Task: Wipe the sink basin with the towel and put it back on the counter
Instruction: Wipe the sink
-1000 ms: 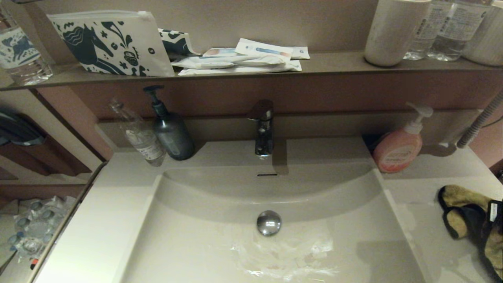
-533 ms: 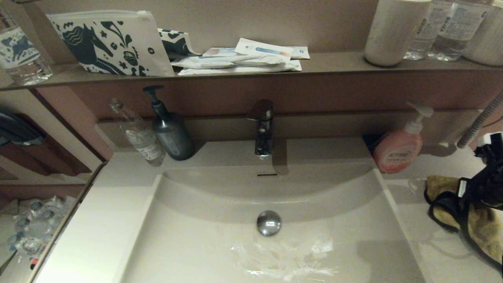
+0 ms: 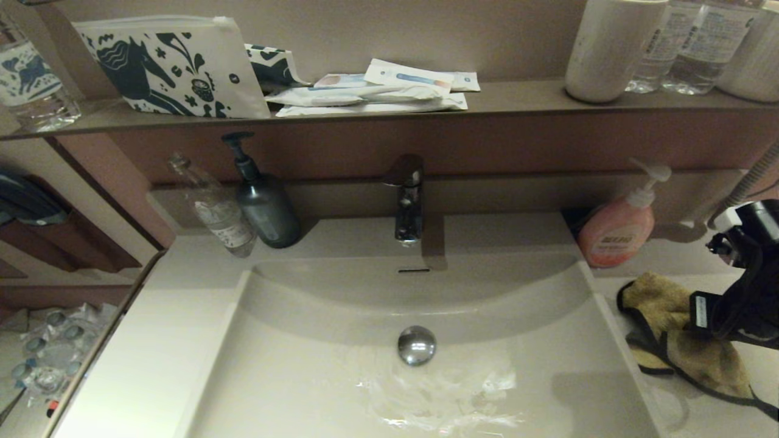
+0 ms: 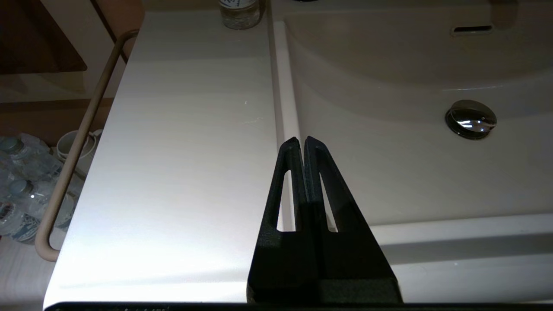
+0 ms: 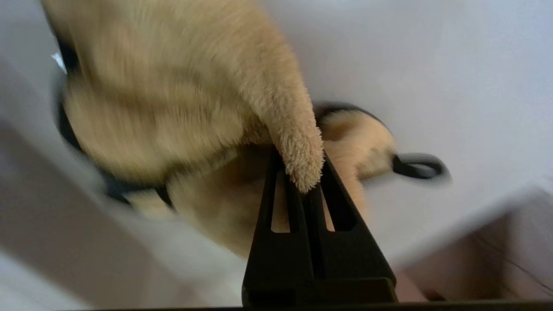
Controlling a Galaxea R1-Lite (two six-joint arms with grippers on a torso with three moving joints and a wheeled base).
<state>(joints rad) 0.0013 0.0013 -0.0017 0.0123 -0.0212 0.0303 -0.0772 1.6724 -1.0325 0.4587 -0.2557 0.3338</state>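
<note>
The mustard-yellow towel with black edging is bunched on the right counter, its near end close to the basin rim. My right gripper is shut on the towel. In the right wrist view a fluffy fold of the towel sticks out between the tips of the right gripper. The off-white sink basin with chrome drain plug and overflow slot lies to its left. My left gripper is shut and empty, parked over the basin's left rim, out of the head view.
A chrome faucet stands behind the basin. A pink soap pump sits just behind the towel. A dark pump bottle and clear bottle stand at the back left. Wet streaks mark the basin floor. The brown shelf is above.
My right gripper has come in from the right edge and carried the towel leftward along the counter towards the basin rim. The left arm has not moved.
</note>
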